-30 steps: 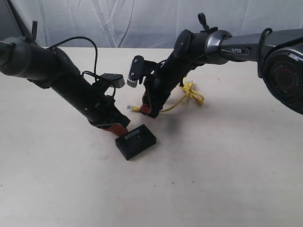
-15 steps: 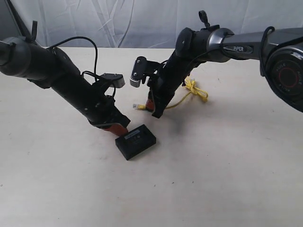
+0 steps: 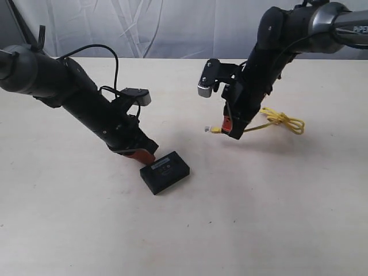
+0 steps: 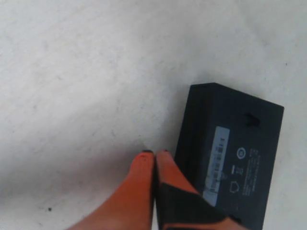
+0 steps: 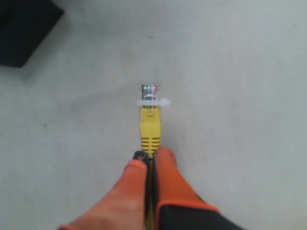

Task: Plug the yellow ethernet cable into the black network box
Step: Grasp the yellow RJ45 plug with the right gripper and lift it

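Observation:
The black network box lies flat on the table, white label up, also seen in the left wrist view. My left gripper is shut and empty, its orange fingertips resting beside the box's edge. My right gripper is shut on the yellow ethernet cable just behind the plug, lifted above the table to the right of the box. The clear plug sticks out past the fingertips, pointing left in the exterior view. The cable's knotted loop trails right on the table.
A beige table fills the scene, with a white cloth backdrop behind it. A corner of the box shows in the right wrist view, far ahead of the plug.
My right arm has swung up and to the right with the cable's plug end, dragging the knotted loop rightward. The left gripper and box have not moved.

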Tool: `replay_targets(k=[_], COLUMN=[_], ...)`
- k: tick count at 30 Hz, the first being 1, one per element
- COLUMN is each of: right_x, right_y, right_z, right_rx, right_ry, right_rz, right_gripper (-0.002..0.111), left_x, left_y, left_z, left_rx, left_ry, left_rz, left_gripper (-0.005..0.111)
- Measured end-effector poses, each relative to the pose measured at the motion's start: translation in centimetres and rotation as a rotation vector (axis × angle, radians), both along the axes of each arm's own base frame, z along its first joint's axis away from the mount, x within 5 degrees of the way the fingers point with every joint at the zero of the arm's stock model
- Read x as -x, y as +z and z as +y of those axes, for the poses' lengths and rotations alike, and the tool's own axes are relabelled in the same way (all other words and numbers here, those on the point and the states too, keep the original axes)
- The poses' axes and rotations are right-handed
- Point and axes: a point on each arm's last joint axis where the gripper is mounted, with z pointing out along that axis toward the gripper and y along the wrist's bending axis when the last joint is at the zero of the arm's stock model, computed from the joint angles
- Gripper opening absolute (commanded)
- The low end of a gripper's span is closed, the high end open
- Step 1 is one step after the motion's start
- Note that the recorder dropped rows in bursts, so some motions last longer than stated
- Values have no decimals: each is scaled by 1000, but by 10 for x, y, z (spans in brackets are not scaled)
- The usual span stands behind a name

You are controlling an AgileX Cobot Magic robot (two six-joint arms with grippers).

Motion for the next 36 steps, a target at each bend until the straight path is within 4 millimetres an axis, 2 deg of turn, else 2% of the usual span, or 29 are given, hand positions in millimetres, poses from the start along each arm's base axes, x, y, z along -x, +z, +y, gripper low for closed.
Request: replay_targets(k=[7,10,17,20,25,32,35,36], right_x=[54,77,121,130,134,133,133,133], right_y=[11,10,-17,-23,-23,-27,-29,-29], right_z=[-21,-24,-17,-7,9,13,13,13], right_rx=[10,7,23,17,-26,-39,-37,-36], right_ry=[-124,-179,-280,-276,-309,-337,-341,-344], right_rz=[43,66,74,52,11,8,16,18], right_gripper=[-1,-1,-1,-1,-1,-1,6,12], left_x=[-1,-2,-2,-2,-2,-5,-6,-6], left_y=[0,0,0,0,0,-1,-1,-1], left_z=[0,0,0,0,0,1,2,2], left_rx=[-4,-6,-6,-5,-6,-17,-19,-21], left_ry=[8,12,15,14,0,13,13,11], left_rz=[-12,-18,-21,-20,-31,-62,-65,-65], left_gripper=[0,0,0,0,0,0,0,0])
